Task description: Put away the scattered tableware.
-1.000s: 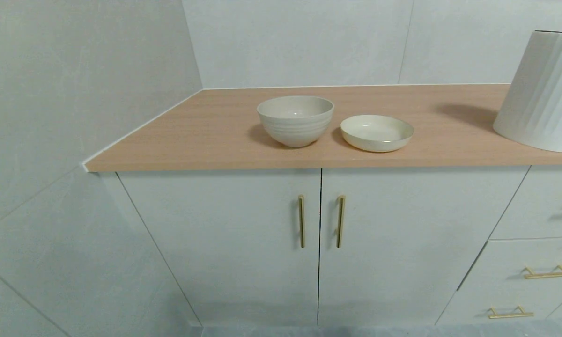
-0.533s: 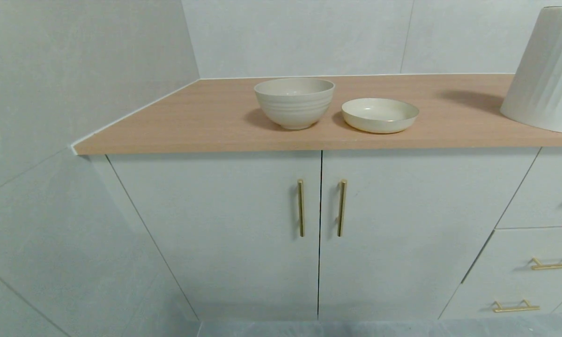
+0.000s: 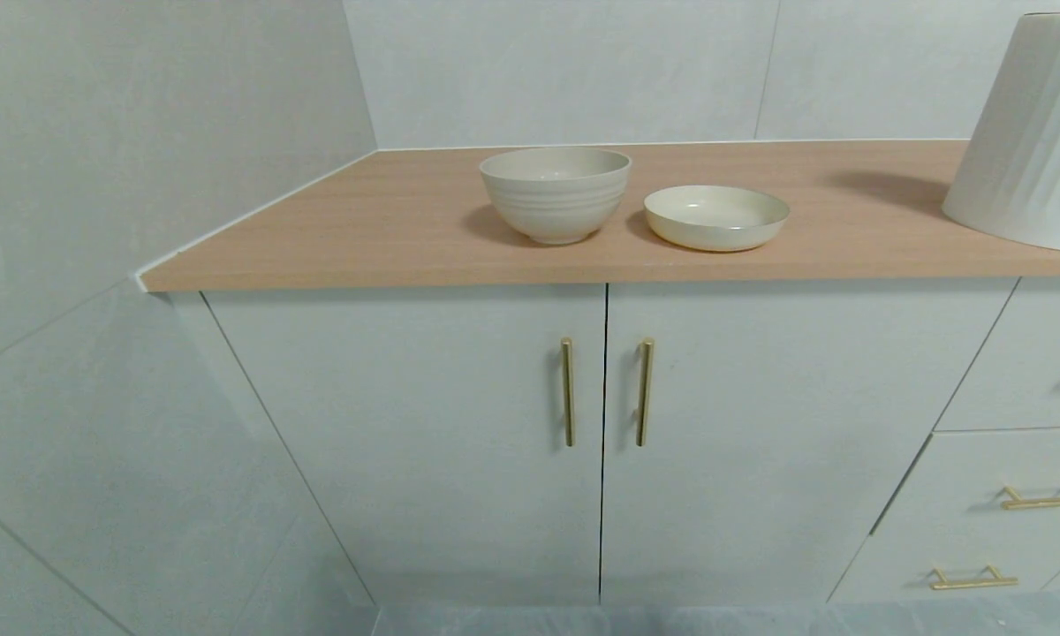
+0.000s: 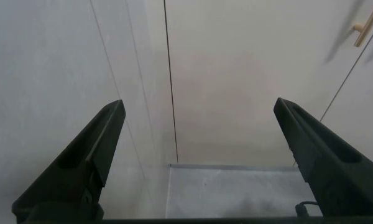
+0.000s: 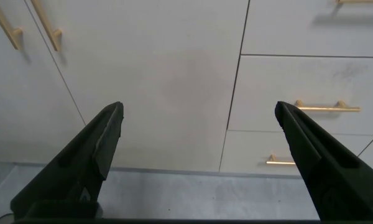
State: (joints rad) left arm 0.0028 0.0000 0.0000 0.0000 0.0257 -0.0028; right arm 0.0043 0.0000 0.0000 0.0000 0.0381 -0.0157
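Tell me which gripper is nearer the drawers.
Right. The right gripper hangs low before the drawers; the left gripper faces the left cabinet door by the wall, farther off.

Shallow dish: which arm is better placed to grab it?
Right, likely. The shallow dish sits right of the deep bowl, over the right door, where the open right pincer hangs.

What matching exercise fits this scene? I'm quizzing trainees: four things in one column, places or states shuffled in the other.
1 ribbed bowl
2 shallow dish
3 white fluted vessel
4 left gripper

A open, facing the cabinet
B rightmost on the countertop
C leftmost on the countertop
D on the countertop, between the other two

Pairs: 1-C, 2-D, 3-B, 4-A.
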